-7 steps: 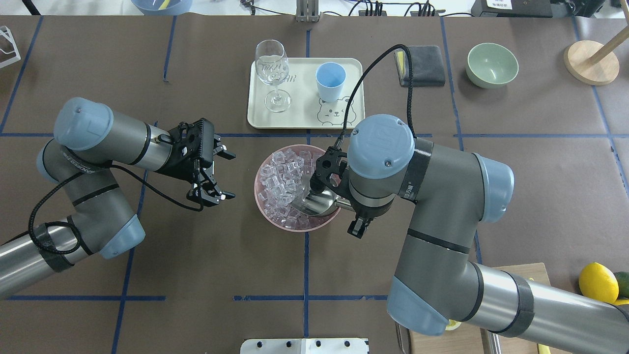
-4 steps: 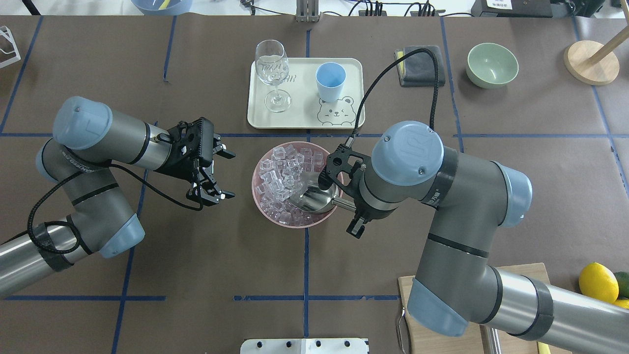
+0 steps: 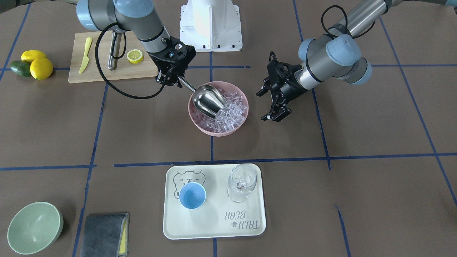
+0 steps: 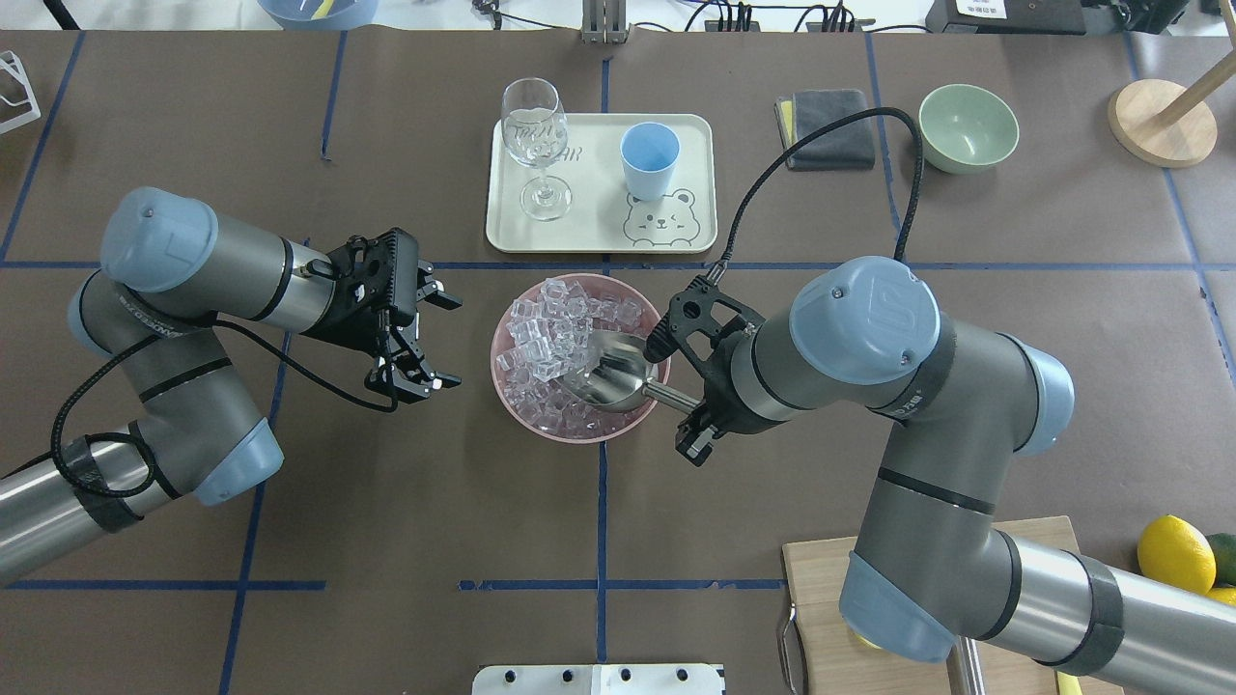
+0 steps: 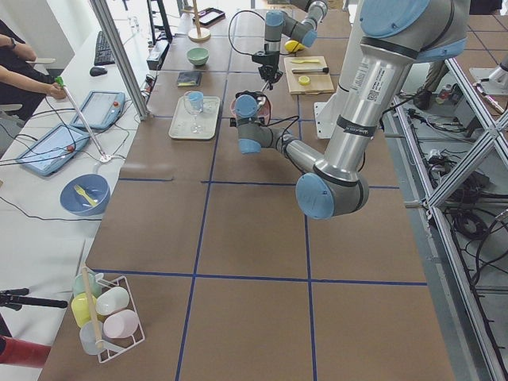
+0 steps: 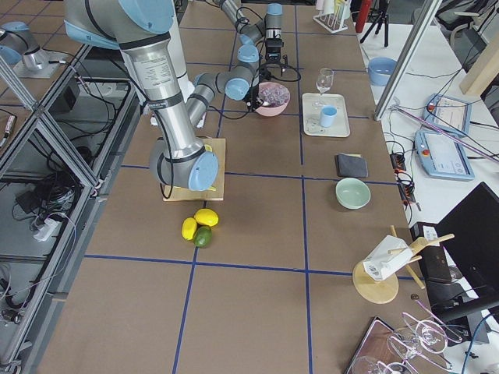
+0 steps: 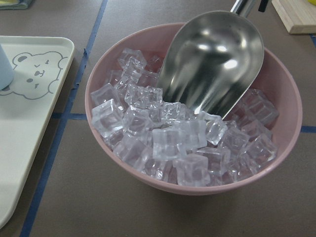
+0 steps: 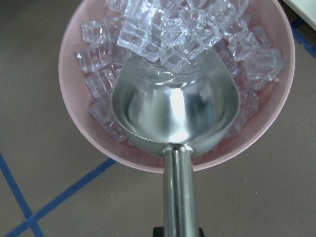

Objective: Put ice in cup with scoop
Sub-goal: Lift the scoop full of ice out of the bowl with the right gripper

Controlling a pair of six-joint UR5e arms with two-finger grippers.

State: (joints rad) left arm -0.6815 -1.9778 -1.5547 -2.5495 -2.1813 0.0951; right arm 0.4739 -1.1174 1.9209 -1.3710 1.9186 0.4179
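table [image 4: 386,541]: brown cover, blue tape [image 4: 601,512] grid | side desk [image 5: 44,238]: white, tablets [image 5: 99,109] | aluminium post [image 5: 123,59] alongside

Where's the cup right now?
Overhead view: the cup stands on the tray, right of the wine glass, beyond the pink bowl.

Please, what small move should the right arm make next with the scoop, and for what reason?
Probably push the shiny stainless-steel scoop a little deeper into the clear ice cubes in the pink bowl: the right gripper holds its handle, its lip touches the pile, but its trough looks empty.
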